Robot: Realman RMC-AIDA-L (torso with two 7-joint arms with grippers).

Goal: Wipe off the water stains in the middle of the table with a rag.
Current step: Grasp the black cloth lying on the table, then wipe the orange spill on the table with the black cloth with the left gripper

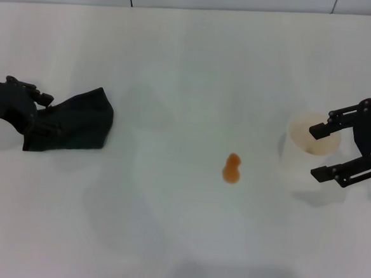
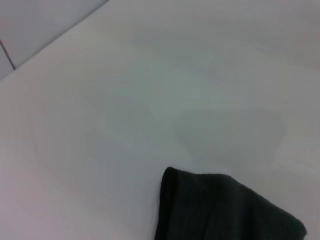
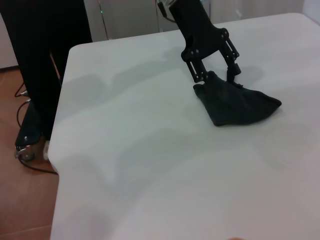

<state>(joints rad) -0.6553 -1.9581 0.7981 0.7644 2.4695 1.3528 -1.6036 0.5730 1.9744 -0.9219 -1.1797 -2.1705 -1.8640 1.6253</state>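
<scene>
The water stains (image 1: 232, 168) are a small orange-brown peanut-shaped blot in the middle of the white table (image 1: 178, 62). The dark green-black rag (image 1: 78, 122) lies at the table's left, well away from the blot. My left gripper (image 1: 46, 113) is at the rag's left edge, its fingers closed on a bunched corner; the right wrist view shows this gripper (image 3: 216, 76) with the rag (image 3: 235, 102) tented up toward it. The left wrist view shows only a corner of the rag (image 2: 220, 210). My right gripper (image 1: 318, 153) is open at the right of the table.
A translucent whitish cup (image 1: 303, 147) stands right of the blot, between and just in front of the right gripper's fingers. The table's edge (image 3: 57, 165) with brown floor and dark stands beyond it shows in the right wrist view.
</scene>
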